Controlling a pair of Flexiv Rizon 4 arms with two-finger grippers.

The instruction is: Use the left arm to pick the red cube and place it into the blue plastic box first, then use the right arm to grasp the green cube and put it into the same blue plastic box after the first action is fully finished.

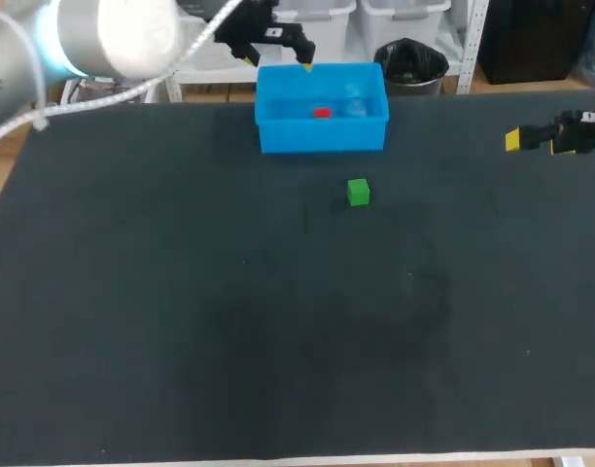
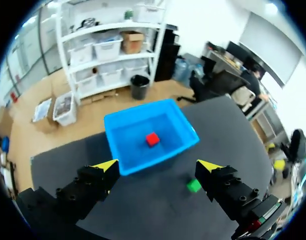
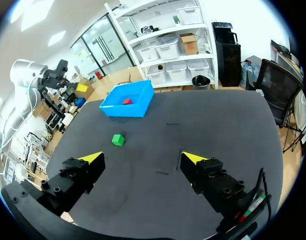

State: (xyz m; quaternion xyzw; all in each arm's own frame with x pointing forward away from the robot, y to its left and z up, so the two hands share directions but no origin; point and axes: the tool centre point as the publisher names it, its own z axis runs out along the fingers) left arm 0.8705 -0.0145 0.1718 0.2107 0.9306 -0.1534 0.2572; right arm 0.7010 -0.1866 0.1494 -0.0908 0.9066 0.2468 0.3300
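red cube (image 1: 322, 113) lies inside the blue plastic box (image 1: 322, 138); first step judged done. left claw (image 2: 158, 165) hangs above it, apart, empty. green cube (image 1: 358, 192) sits on the desk (image 1: 181, 311) near the box; right claw (image 3: 143, 158), apart, must next reach it.

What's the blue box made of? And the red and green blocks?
The blue box looks like smooth plastic, with faintly glossy walls. The red cube and green cube look plain and matte; wood, foam or plastic, I cannot tell.

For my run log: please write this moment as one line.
red cube in blue box; green cube on table; left gripper open; right gripper open
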